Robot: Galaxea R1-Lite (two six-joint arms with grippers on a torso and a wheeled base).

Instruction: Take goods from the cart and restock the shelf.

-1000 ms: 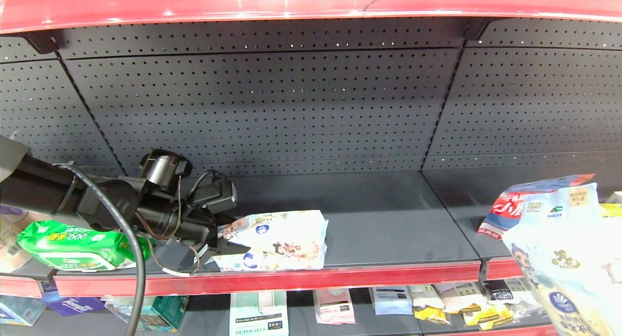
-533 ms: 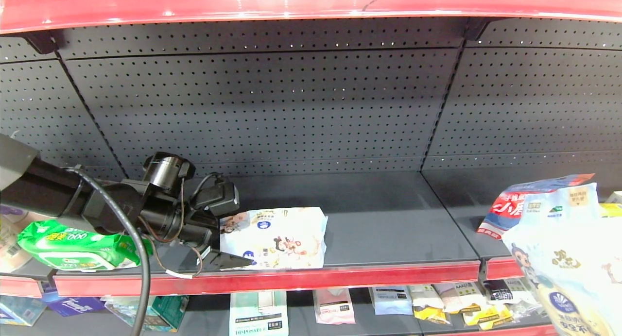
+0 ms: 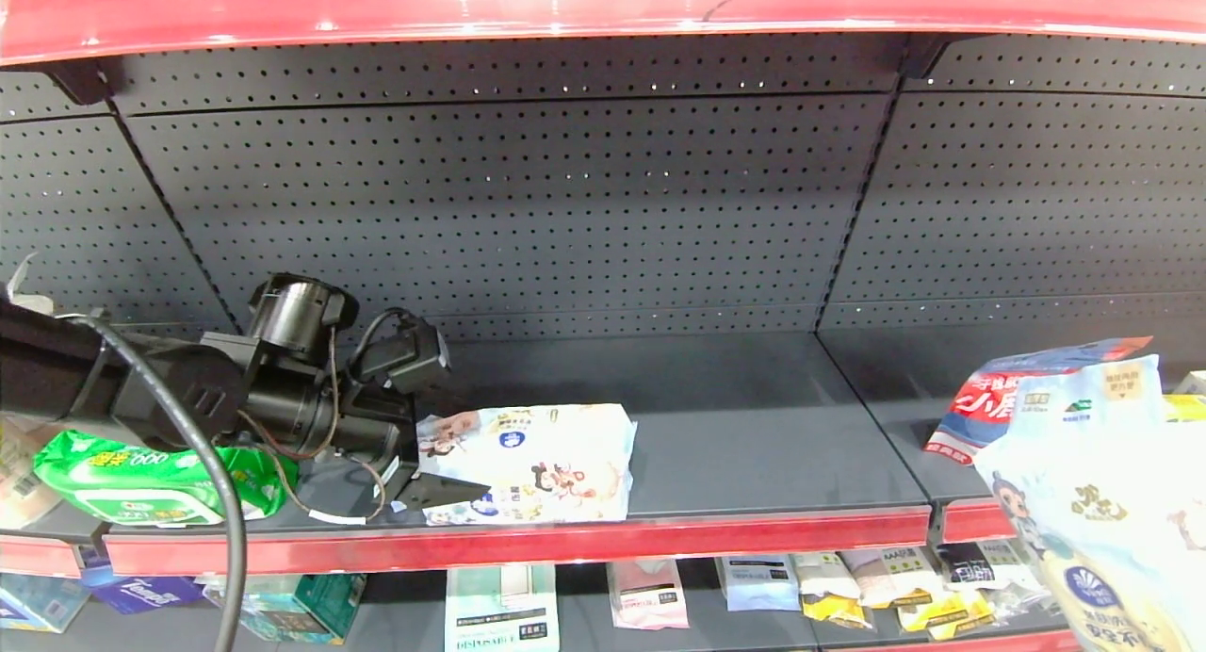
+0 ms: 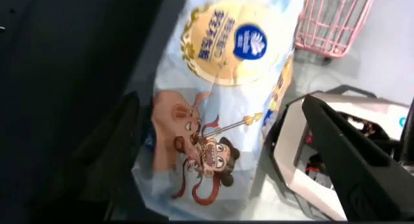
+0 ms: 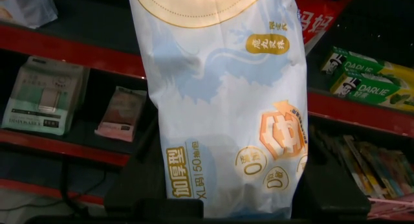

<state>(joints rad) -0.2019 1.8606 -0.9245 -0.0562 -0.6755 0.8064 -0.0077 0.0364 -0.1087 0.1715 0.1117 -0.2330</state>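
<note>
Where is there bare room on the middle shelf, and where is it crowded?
Bare board lies between the cartoon pack and the red-blue bag, and behind that pack to the pegboard. Crowded: the left end, with left end effector and green wipes.

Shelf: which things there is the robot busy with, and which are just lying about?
Busy with: cartoon pack at the open left gripper; pale blue pack in the right gripper; shelf.
Lying about: green wipes pack; red-and-blue bag; packets on the lower shelf.
</note>
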